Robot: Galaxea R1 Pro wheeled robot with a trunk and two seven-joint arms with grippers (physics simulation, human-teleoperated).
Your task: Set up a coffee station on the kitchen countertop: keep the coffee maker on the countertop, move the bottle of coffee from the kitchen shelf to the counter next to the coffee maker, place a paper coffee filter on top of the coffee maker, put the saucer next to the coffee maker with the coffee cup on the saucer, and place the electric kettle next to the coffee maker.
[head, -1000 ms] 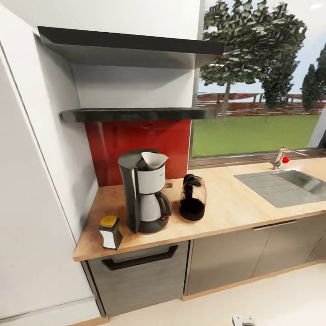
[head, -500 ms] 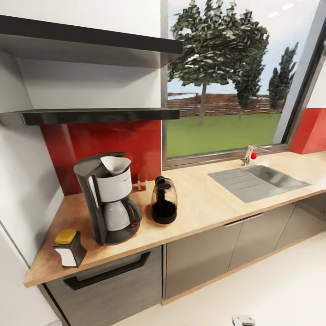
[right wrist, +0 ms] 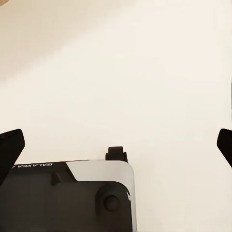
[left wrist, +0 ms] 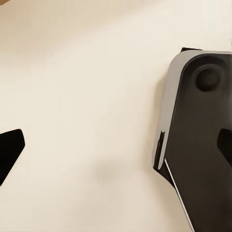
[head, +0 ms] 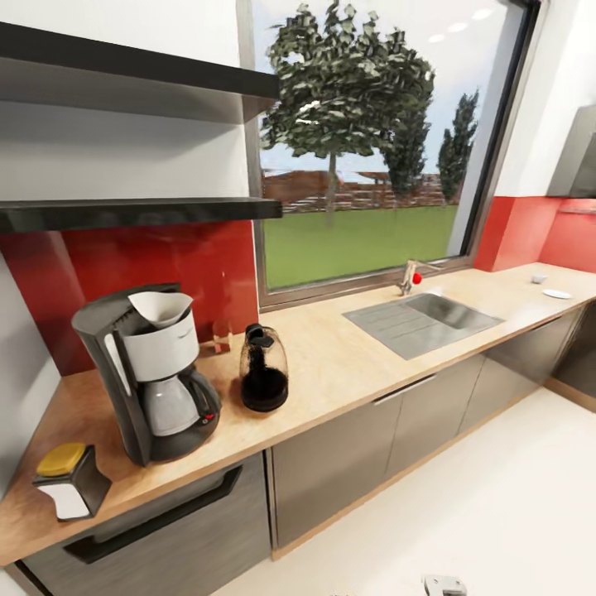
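Note:
The black and white coffee maker (head: 149,385) stands at the left end of the wooden countertop (head: 348,364), with a white paper filter (head: 161,308) in its top. To its right stands a dark glass vessel with a black lid (head: 264,381), which looks like the kettle. A small yellow-capped bottle (head: 70,482) sits to the maker's left near the front edge. Far right on the counter lie a white saucer (head: 557,294) and a small cup (head: 539,279), apart from each other. My left gripper (left wrist: 116,150) and right gripper (right wrist: 116,147) hang open over pale floor, holding nothing.
A steel sink (head: 422,319) with a tap (head: 410,277) is set in the counter under the window. Two dark shelves (head: 124,213) hang above the coffee maker. A small brownish object (head: 219,335) stands by the red backsplash. Parts of my base (left wrist: 198,140) show below the grippers.
The camera has swung right, so the whole picture has shifted left and the cup and saucer have come into view. The things on the counter have not moved.

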